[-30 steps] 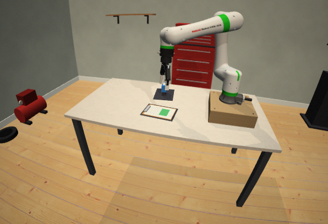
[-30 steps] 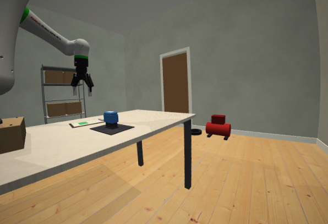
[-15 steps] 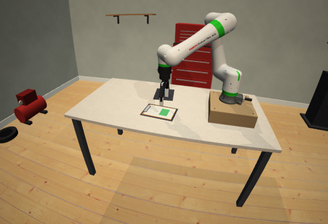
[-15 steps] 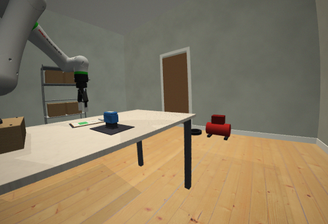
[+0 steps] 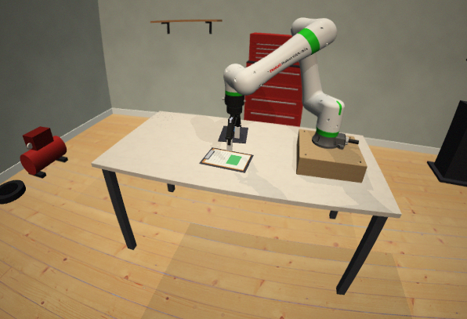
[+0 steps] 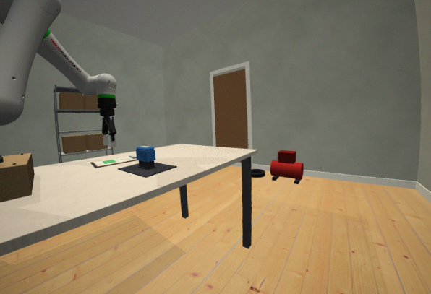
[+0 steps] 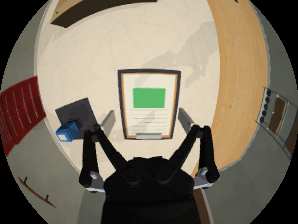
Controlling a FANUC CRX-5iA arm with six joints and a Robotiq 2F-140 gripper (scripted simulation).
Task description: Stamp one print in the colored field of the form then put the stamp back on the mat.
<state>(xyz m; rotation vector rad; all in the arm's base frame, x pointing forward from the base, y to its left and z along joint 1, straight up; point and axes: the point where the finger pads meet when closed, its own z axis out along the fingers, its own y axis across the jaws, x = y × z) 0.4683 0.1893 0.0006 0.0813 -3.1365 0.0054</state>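
Grey walls, plank floor, a pale table (image 5: 164,187) on dark legs with a red tool chest (image 5: 274,85) behind it. On the table: a dark mat (image 6: 159,168) with the blue stamp (image 6: 145,154) upright at its middle, and just beside the mat a clipboard-backed form (image 5: 219,160) with its green field (image 5: 234,160) bare — no dark mark, so no print made yet by the look of it.

Gripper (image 7: 148,123) spread to its widest, holding nothing, hanging well above the table and more over the form than over the stamp; in the wrist view the stamp sits off to one side, near the lower left of the clipboard.

Handling, as a judgement only: small, rigid, boxy, likely light, so an easy lift — but sprung, with the blue upper part sliding down over the dark lower frame. Probably best taken across the two long flanks of the blue upper body, the narrower span, fingers square to the faces so nothing twists. Smooth sides, so a firm squeeze wanted against slipping while pressing down. Too low a hold, on the dark frame, could block the travel. Tallish over a narrow footing, so some risk of tipping if nudged off-centre on approach.
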